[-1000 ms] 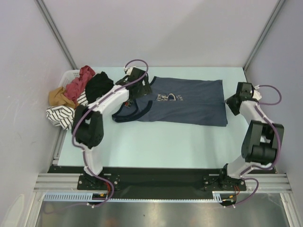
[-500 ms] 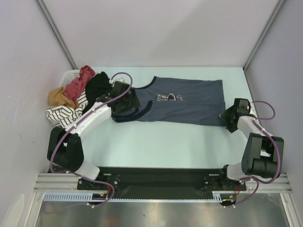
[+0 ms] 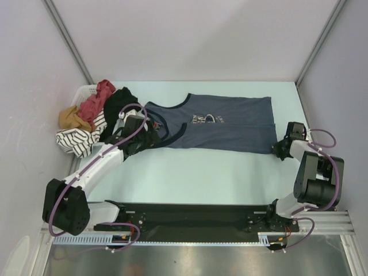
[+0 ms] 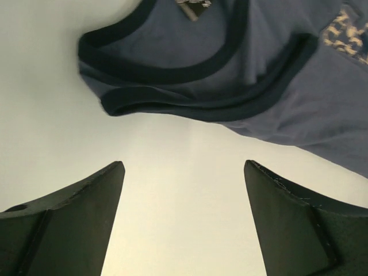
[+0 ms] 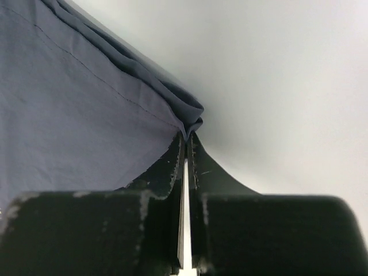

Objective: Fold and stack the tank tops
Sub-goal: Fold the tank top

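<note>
Early stage of folding and stacking. The slate blue-grey tank top (image 3: 230, 123) lies flat, its near side folded over lengthwise, across the far middle of the worktop (image 3: 201, 172), neck and dark-trimmed shoulder straps (image 4: 172, 86) toward the left, hem toward the right; the folded part covers some of the chest print. The left hand (image 4: 183, 167) hovers with its fingers spread wide over bare worktop just beside the nearer strap, and holds nothing. The right hand (image 5: 187, 137) sits low at the near right hem corner (image 5: 192, 115), its fingers pressed together with the doubled edge of the cloth meeting their tips; whether any fabric is caught between them cannot be told from the wrist view. The brick-red tank top (image 3: 99, 99) lies crumpled at the far left of the worktop, on top of a heap of garments (image 3: 77, 138) in black, tan and stripes that fills a white basket (image 3: 85, 89); it is well apart from the blue-grey one and has not been laid out. Judged from this arrangement, only the spreading and the first lengthwise fold of the first top are done. The rest of the folding of that top, the retrieval, spreading and folding of the red one, and the stacking of the two all appear to be left; no stack exists yet.
</note>
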